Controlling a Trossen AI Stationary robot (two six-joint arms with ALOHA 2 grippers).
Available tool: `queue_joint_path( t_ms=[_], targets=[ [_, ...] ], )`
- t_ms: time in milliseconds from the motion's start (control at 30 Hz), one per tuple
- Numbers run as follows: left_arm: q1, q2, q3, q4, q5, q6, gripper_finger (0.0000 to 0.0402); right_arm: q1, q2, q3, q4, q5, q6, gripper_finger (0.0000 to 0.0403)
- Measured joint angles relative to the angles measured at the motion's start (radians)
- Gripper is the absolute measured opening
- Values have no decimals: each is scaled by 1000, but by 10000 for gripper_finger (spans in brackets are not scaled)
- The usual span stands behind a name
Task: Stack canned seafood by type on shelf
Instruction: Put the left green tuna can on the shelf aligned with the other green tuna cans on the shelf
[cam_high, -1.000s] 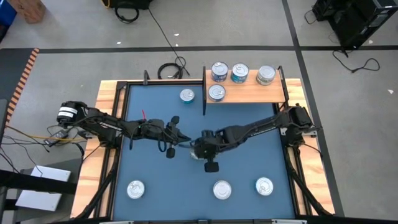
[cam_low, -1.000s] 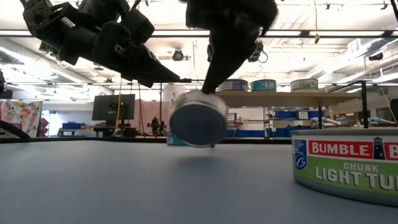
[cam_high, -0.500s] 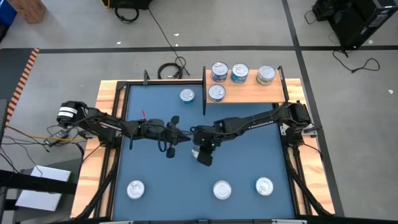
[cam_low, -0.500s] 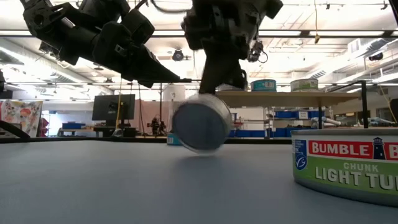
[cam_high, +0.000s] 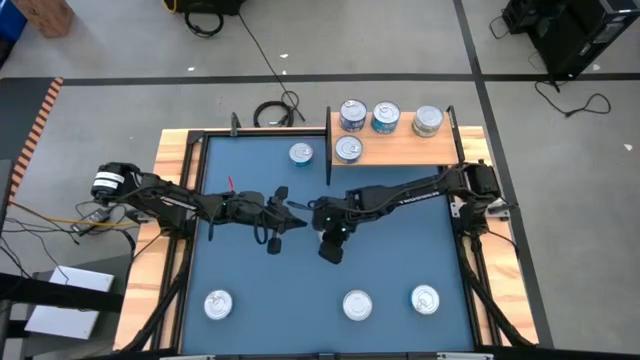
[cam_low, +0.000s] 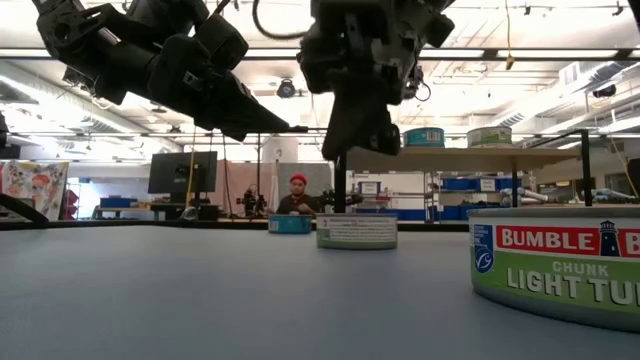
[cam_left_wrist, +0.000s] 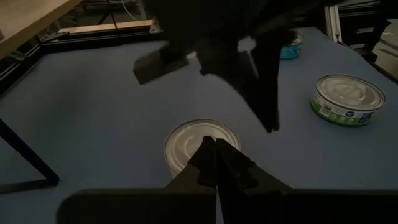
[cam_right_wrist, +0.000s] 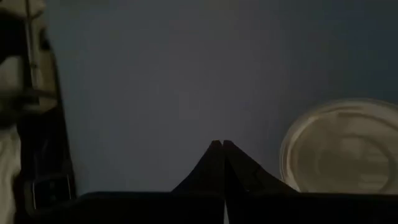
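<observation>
From above, the blue mat (cam_high: 250, 280) carries both arms meeting near its middle; the left gripper (cam_high: 297, 222) reaches in from the left with its fingers pressed together and empty; the right gripper (cam_high: 318, 216) comes from the right, just beside it, likewise pinched closed and empty. The shelf (cam_high: 395, 150) sits at the mat's far edge with four tins on it: three in a back row (cam_high: 385, 118) and one nearer the front (cam_high: 348, 149); another tin (cam_high: 301, 153) stands on the mat just left of the shelf; three more tins (cam_high: 357, 304) lie along the near edge.

At table height, a tin (cam_low: 356, 231) rests flat on the mat below the right gripper (cam_low: 345, 150), apart from it; a teal tin (cam_low: 290, 223) stands farther back; a green-labelled tin (cam_low: 555, 265) fills the near right corner; tins show on the shelf (cam_low: 450, 153) beyond; a person (cam_low: 297, 197) sits far back in the room.

From the left wrist, its closed fingers (cam_left_wrist: 217, 163) point over a silver-topped tin (cam_left_wrist: 201, 144) on the mat; a green-sided tin (cam_left_wrist: 347, 99) lies well apart.

From the right wrist, the closed fingers (cam_right_wrist: 222, 160) hang over bare mat; a tin top (cam_right_wrist: 343, 149) shows beside them.
</observation>
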Motion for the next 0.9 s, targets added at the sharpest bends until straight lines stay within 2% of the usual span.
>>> queue_joint_path(
  t_ms=[67, 300, 400, 567, 733, 900],
  targets=[
    [0, 0, 0, 0, 0, 0, 1, 11, -8, 1, -12, 14, -108, 4],
    [0, 0, 0, -7, 0, 0, 1, 133, -5, 0, -173, 382, -492, 68],
    [0, 0, 0, -7, 0, 0, 1, 175, -5, -17, -169, 480, -631, 92],
    [0, 0, 0, -4, 0, 0, 1, 195, -4, -81, -112, 500, -723, 103],
    [0, 0, 0, -4, 1, 0, 1, 191, -3, -129, -53, 576, -764, 95],
    [0, 0, 0, -4, 1, 0, 1, 190, -3, -165, -13, 574, -816, 89]
  ],
)
